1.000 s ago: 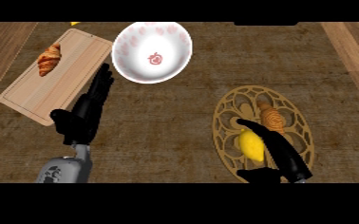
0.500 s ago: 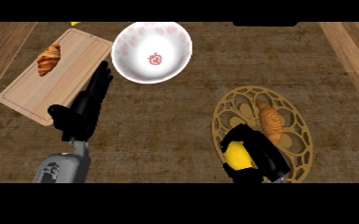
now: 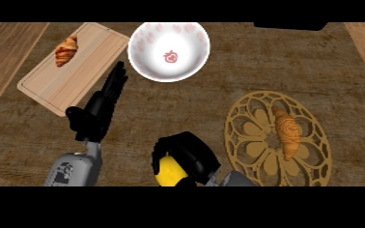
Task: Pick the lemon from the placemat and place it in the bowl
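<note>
The yellow lemon (image 3: 171,172) sits inside my right hand (image 3: 189,154), whose fingers curl over it near the view's lower edge, left of the round gold placemat (image 3: 251,140). Only part of the lemon shows below the fingers. The white bowl (image 3: 151,43) with pink strawberry marks stands at the far centre, well beyond the right hand. My left hand (image 3: 100,108) rests open at the left, fingers straight and pointing toward the bowl's left side, over the corner of the cutting board.
A croissant-like pastry (image 3: 287,131) lies on the placemat. A wooden cutting board (image 3: 53,82) at the far left carries a croissant (image 3: 65,50). A dark object (image 3: 291,25) sits at the far right edge.
My right hand has closed on the lemon and carried it left, off the placemat. The view has shifted, so the board, bowl and placemat appear farther right.
</note>
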Robot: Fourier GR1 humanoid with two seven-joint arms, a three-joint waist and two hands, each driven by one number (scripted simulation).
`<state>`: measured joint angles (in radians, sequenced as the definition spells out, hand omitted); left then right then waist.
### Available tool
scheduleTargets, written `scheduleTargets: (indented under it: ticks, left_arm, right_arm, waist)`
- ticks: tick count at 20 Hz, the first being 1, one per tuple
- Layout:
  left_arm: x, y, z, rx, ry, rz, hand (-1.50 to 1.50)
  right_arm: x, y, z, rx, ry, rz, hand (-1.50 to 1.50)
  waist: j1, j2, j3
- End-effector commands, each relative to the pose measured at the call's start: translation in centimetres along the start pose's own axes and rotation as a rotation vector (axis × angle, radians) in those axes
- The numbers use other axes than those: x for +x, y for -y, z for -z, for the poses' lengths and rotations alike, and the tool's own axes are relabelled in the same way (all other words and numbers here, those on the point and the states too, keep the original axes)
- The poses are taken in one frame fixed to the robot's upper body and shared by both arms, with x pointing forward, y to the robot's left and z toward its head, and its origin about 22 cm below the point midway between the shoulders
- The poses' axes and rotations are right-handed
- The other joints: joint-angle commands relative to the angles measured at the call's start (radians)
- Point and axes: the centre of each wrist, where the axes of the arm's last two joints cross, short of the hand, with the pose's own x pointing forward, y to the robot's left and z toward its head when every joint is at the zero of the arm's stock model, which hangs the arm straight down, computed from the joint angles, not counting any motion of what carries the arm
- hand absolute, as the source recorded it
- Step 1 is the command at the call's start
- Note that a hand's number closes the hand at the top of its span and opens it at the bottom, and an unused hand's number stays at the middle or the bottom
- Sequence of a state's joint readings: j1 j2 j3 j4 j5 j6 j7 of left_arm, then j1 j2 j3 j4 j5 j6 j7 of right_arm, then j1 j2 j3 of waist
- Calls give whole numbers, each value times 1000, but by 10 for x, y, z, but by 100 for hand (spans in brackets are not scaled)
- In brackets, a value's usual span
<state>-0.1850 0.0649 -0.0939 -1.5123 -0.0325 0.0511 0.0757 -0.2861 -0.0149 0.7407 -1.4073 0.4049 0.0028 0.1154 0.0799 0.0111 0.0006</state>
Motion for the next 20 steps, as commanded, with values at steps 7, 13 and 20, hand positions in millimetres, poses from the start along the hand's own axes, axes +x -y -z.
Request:
scheduleTargets:
  ticks: [7, 13, 20]
  left_arm:
    - [6, 0, 2, 14, -27, -1, 0]
    - [8, -7, 1, 44, -13, 14, 0]
    - [-5, -2, -11, 40, -16, -8, 0]
  right_arm:
    - [98, -9, 22, -180, 374, 38, 150]
    - [161, 19, 42, -318, 390, -72, 150]
    - [226, 45, 60, -389, 284, -133, 150]
  waist:
    - [-36, -13, -1]
    - [-47, -17, -2]
    - [-51, -16, -2]
